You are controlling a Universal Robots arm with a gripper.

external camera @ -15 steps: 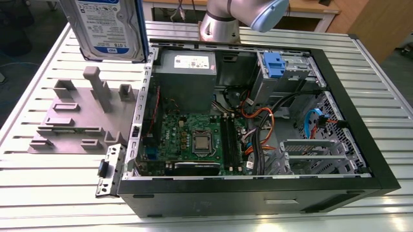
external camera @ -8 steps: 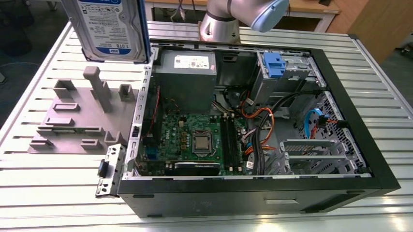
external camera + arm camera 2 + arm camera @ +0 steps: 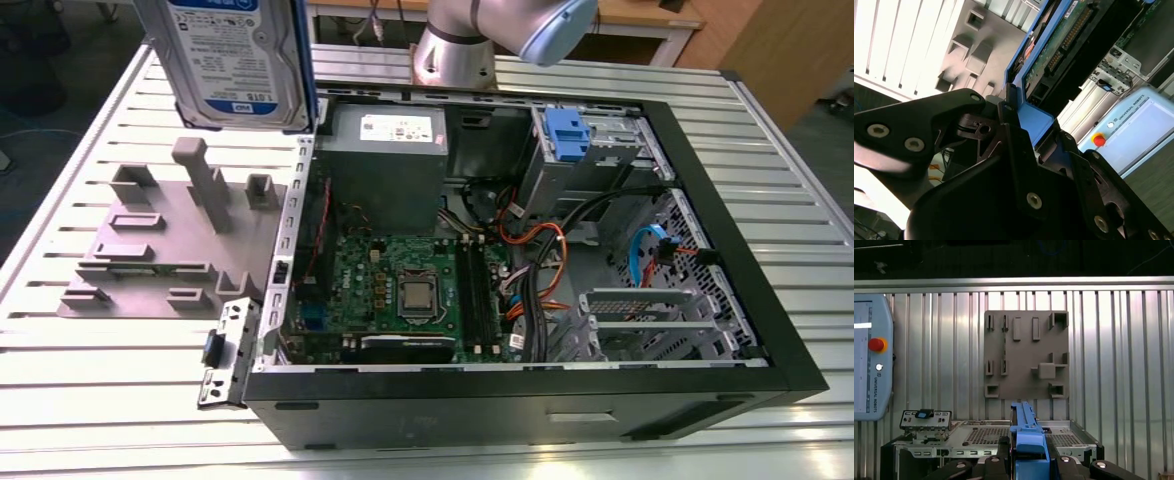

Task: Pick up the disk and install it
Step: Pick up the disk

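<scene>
The disk (image 3: 234, 60), a silver hard drive with a white-and-blue label and a blue carrier frame, hangs in the air above the table at the exterior view's upper left, beside the open computer case (image 3: 747, 200). In the second wrist view my gripper (image 3: 1034, 122) holds the disk's blue frame, and the disk's (image 3: 1059, 45) green circuit board faces the camera. In the first wrist view the disk's (image 3: 1026, 425) blue edge stands upright between the black fingers of the gripper (image 3: 1029, 452).
A grey fixture plate (image 3: 160, 240) with raised blocks lies on the slatted table at the case's left. Inside the case are a grey power supply box (image 3: 387, 150), a motherboard (image 3: 400, 290), cables and a blue bracket (image 3: 567, 135) at the drive bay. A teach pendant (image 3: 869, 365) lies on the table.
</scene>
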